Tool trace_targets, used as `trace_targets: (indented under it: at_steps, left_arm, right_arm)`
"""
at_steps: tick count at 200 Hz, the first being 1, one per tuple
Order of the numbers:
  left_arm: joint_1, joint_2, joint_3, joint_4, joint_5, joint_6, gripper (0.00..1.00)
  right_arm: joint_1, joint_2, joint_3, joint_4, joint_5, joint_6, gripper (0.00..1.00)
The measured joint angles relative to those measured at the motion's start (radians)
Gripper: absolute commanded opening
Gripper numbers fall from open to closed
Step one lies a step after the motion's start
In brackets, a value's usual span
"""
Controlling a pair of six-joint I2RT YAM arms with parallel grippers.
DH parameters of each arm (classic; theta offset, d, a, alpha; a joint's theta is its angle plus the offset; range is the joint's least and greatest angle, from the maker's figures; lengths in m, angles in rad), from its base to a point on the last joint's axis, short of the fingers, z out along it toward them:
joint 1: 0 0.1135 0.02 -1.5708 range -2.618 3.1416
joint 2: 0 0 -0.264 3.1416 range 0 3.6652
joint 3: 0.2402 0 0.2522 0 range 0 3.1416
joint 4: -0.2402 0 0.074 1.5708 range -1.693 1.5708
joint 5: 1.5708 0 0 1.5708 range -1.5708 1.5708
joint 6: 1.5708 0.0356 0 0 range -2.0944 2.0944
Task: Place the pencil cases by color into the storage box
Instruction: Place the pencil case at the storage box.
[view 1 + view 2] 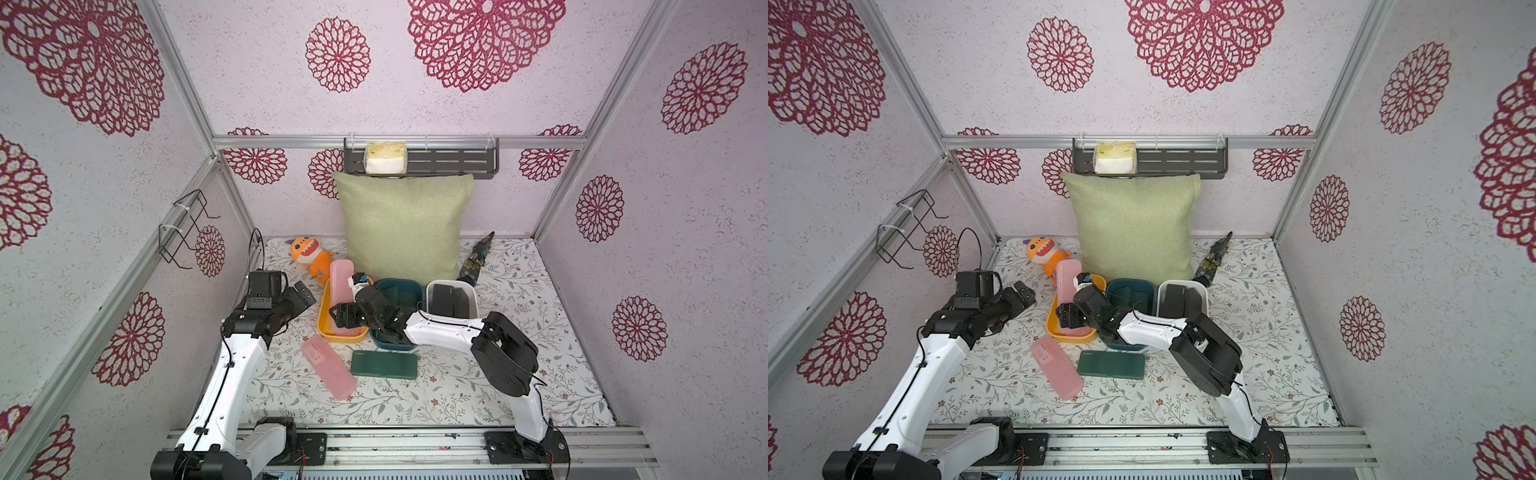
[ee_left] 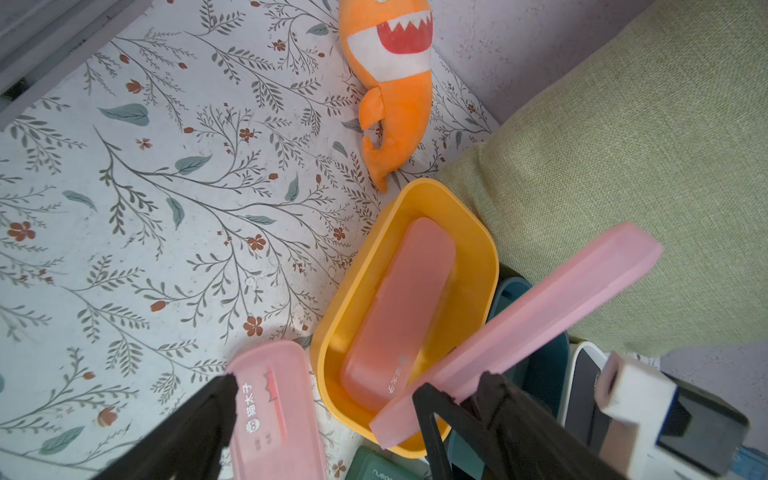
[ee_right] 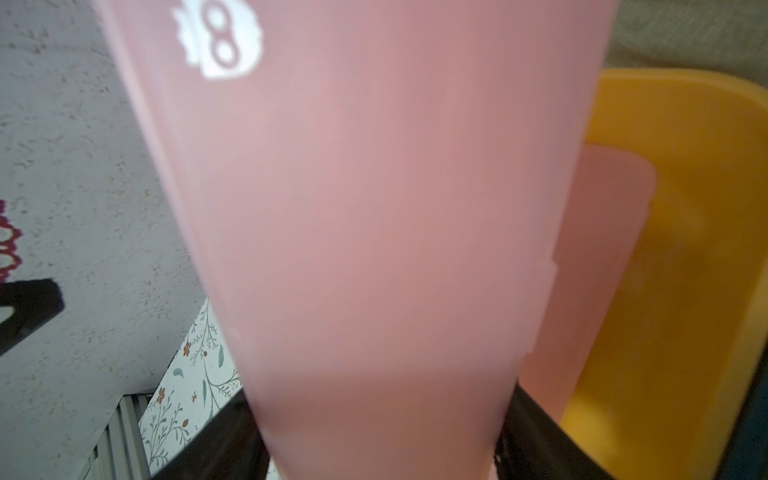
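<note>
My right gripper (image 1: 343, 320) (image 3: 378, 436) is shut on a translucent pink pencil case (image 1: 341, 276) (image 1: 1068, 282) (image 2: 519, 328), gripping its near end. The case is tilted over the yellow storage box (image 1: 322, 328) (image 2: 478, 232), far end raised. A second pink case (image 2: 399, 307) lies flat inside that box. A third pink case (image 1: 328, 368) (image 1: 1057, 368) and a dark green case (image 1: 383, 364) (image 1: 1112, 364) lie on the table in front. My left gripper (image 1: 305, 297) (image 2: 326, 386) hangs open and empty, left of the yellow box.
A teal box (image 1: 397, 286) and a white box (image 1: 451, 286) with black cases stand right of the yellow one. Behind them lean a green cushion (image 1: 403, 228), an orange plush shark (image 1: 309, 255) and a folded umbrella (image 1: 476, 259). My right arm crosses over the teal box.
</note>
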Motion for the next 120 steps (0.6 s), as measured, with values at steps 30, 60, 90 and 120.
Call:
trace_targets:
  at_steps: [30, 60, 90, 120]
  left_arm:
    - [0.0, 0.011, 0.0, 0.001, 0.01, 0.001, 0.97]
    - [0.0, 0.025, 0.0, 0.004, 0.02, 0.005, 0.97]
    - [0.0, 0.034, 0.005, 0.008, 0.027, 0.008, 0.97]
    - [0.0, 0.037, 0.007, 0.008, 0.032, 0.009, 0.97]
  right_arm:
    - [0.0, 0.037, 0.014, 0.017, 0.011, 0.028, 0.43]
    - [0.0, 0.047, 0.014, 0.024, 0.026, 0.055, 0.44]
    - [0.0, 0.056, 0.014, 0.043, 0.033, 0.092, 0.45]
    - [0.0, 0.079, 0.014, 0.058, 0.033, 0.125, 0.45]
